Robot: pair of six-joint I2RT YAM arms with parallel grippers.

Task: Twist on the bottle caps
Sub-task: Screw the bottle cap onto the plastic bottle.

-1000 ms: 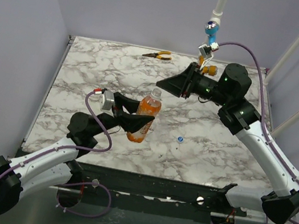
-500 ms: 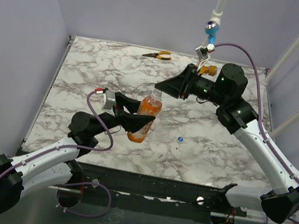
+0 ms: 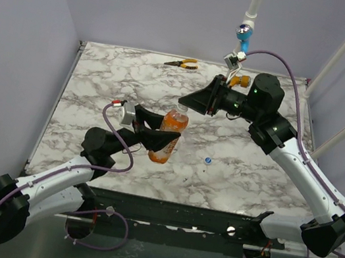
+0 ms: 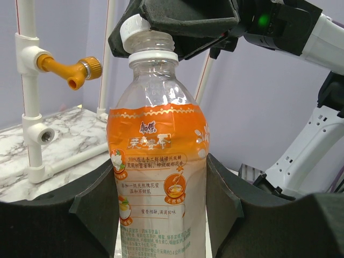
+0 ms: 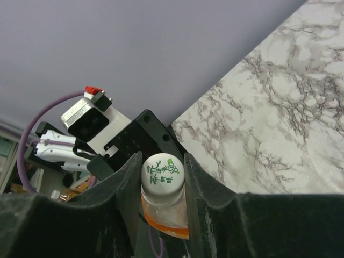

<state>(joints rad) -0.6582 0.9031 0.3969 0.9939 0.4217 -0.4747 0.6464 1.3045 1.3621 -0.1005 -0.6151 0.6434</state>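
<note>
My left gripper (image 3: pixel 159 138) is shut on the bottle (image 3: pixel 168 135), a clear bottle with an orange label (image 4: pixel 156 134), and holds it tilted above the table. In the left wrist view its two pads press the label's sides. My right gripper (image 3: pixel 186 102) is shut on the whitish cap (image 5: pixel 162 173), which has green print on top. The cap (image 4: pixel 134 29) sits slightly askew on the bottle's mouth. The blue cap (image 3: pixel 208 160) lies on the marble table (image 3: pixel 101 76), to the right of the bottle.
Orange-handled pliers (image 3: pixel 183 63) lie at the table's far edge. A white pipe with a blue valve (image 3: pixel 244 31) and an orange valve (image 3: pixel 241 82) stands at the back right, just behind my right wrist. The orange valve (image 4: pixel 80 69) also shows in the left wrist view.
My right gripper has edged left and down onto the bottle's neck with the cap. The left arm has shifted the bottle slightly to the right.
</note>
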